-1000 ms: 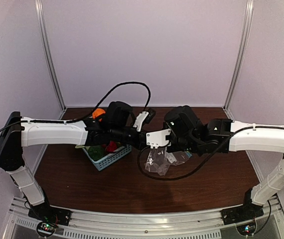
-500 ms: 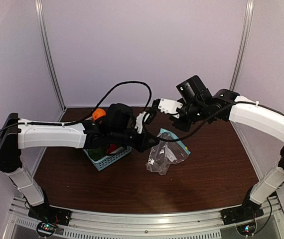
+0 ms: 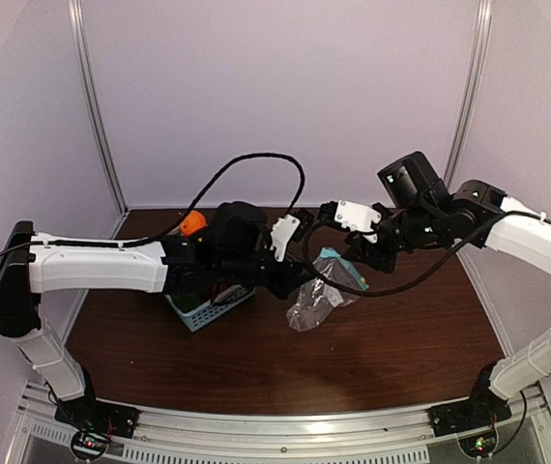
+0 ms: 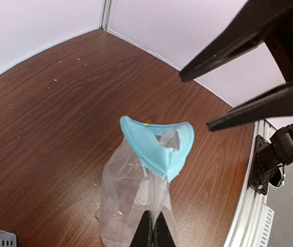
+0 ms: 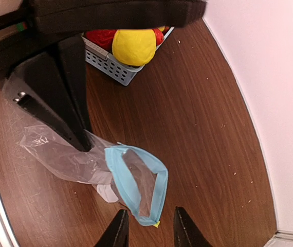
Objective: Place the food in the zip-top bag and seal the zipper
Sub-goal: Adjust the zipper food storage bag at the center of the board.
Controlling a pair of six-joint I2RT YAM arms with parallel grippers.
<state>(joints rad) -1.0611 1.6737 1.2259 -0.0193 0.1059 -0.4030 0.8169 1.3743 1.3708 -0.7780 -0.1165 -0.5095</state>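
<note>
The clear zip-top bag [image 3: 316, 298] hangs crumpled above the brown table, its mouth raised and open. The light-blue zipper [image 5: 136, 181] forms an open loop; it also shows in the left wrist view [image 4: 157, 148]. My left gripper [image 4: 151, 235] is shut on the bag's clear plastic [image 4: 128, 198] below the mouth; from above it [image 3: 302, 281] sits at the bag's left. My right gripper [image 5: 150, 234] is open and empty, its jaws on either side of the zipper's near end, just above it [image 3: 355, 253]. Yellow food [image 5: 133, 46] and red food [image 5: 99, 37] lie in the basket. An orange food [image 3: 192, 222] shows behind my left arm.
The light-blue lattice basket [image 3: 201, 311] stands left of the bag, partly under my left arm. A black cable [image 3: 256, 159] loops above the left wrist. Pale walls enclose the back and sides. The table's metal front rail [image 4: 244, 206] runs close to the bag.
My right gripper left the bag, swung up toward the back, then came down to the zipper. The bag's mouth now stands open. My left gripper kept its hold and shifted slightly right.
</note>
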